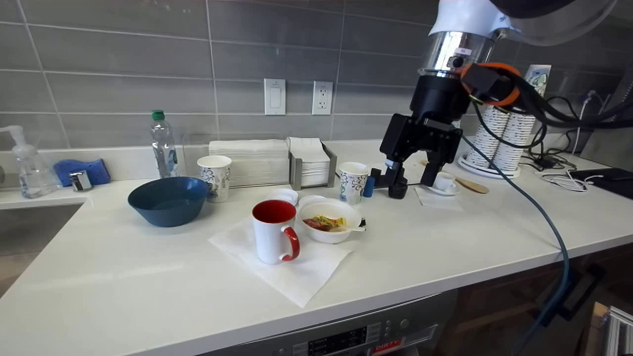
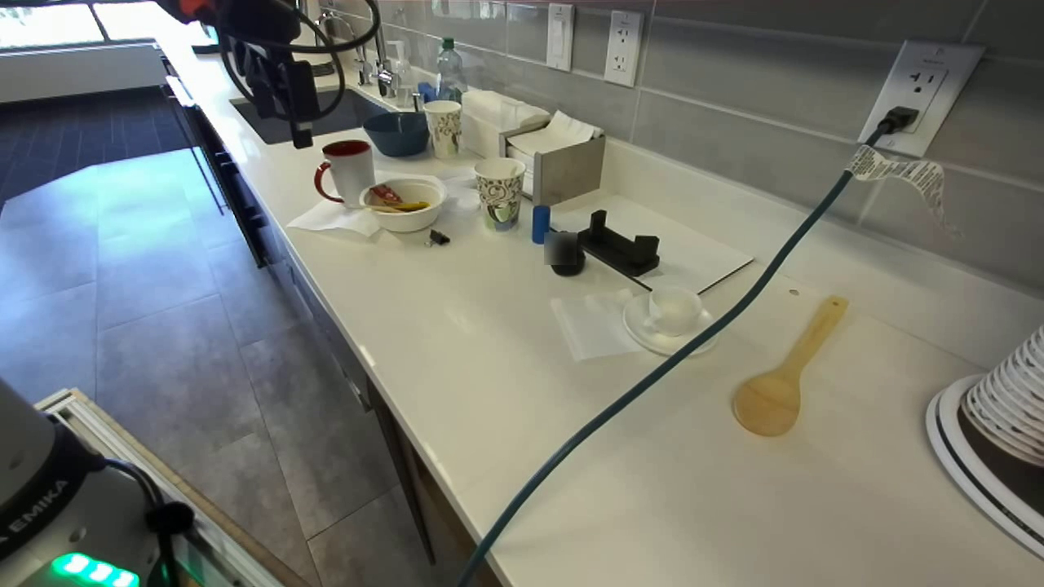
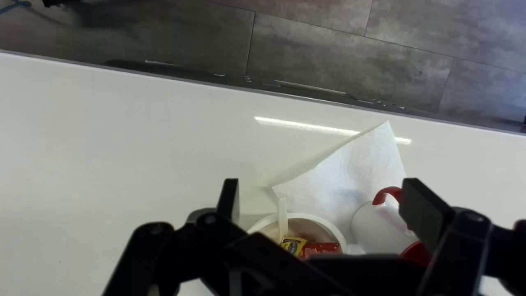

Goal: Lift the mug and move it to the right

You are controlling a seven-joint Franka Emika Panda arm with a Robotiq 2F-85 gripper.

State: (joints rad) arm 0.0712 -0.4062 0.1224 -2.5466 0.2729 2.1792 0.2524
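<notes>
White cylindrical mug (image 1: pixel 269 242) with a red handle (image 1: pixel 295 244) and a red inside stands upright on a square white paper napkin (image 1: pixel 306 284), its handle turned toward the front edge of the white countertop (image 1: pixel 158 296). From how things lie, you appear to be at the outset: the mug is not yet gripped or lifted, so the reach, the grasp, the lift, the carry to the right and the setting down all seem to be left. Whose right is meant, you cannot tell from the pictures.

Just beside the mug sits a round white bowl (image 1: pixel 321 238) holding red and yellow packets (image 1: pixel 325 223), likely an obstacle to your approach. Your black two-fingered gripper (image 1: pixel 409 179) hangs above the counter, its fingers (image 3: pixel 425 213) wide apart with nothing held. In an exterior view, the mug lies well apart from it, lower and toward the picture's left. In the wrist view, the gap lines up with the bowl, while one finger hides part of the mug; you probably need to shift across before descending.
</notes>
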